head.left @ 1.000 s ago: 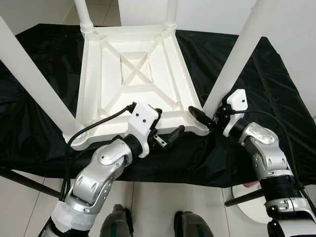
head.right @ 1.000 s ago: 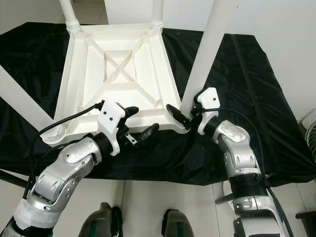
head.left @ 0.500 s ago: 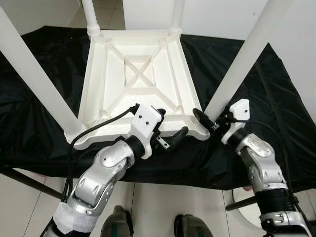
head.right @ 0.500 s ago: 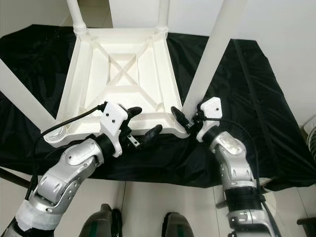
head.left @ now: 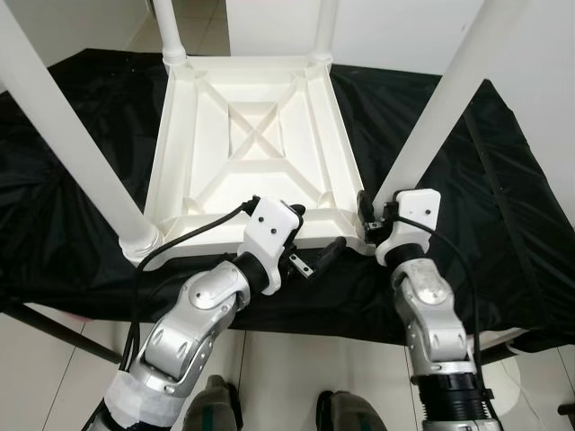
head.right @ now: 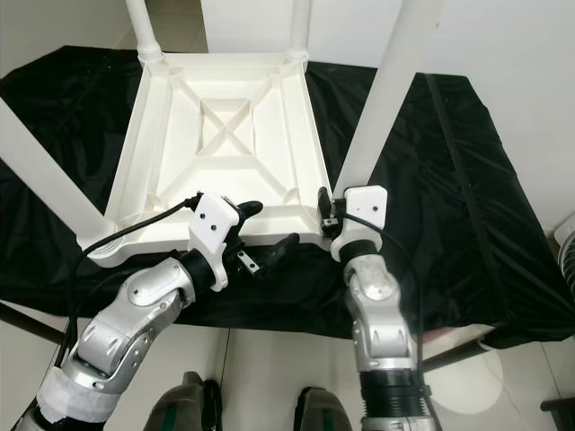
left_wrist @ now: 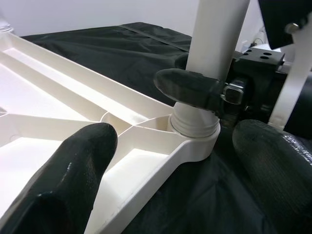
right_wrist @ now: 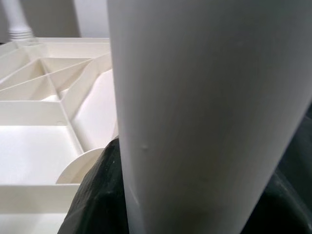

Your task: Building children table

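White plastic table top [head.left: 247, 144] lies upside down on the black cloth [head.left: 503, 206] over the counter, four white legs standing up from its corners. My right gripper [left_wrist: 195, 90] is closed around the base of the near right leg [head.left: 440, 112], just above its corner socket. My left gripper [head.left: 310, 242] sits spread open astride the near rim, holding nothing.

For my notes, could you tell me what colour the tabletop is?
White; the tabletop shows best in the left eye view.
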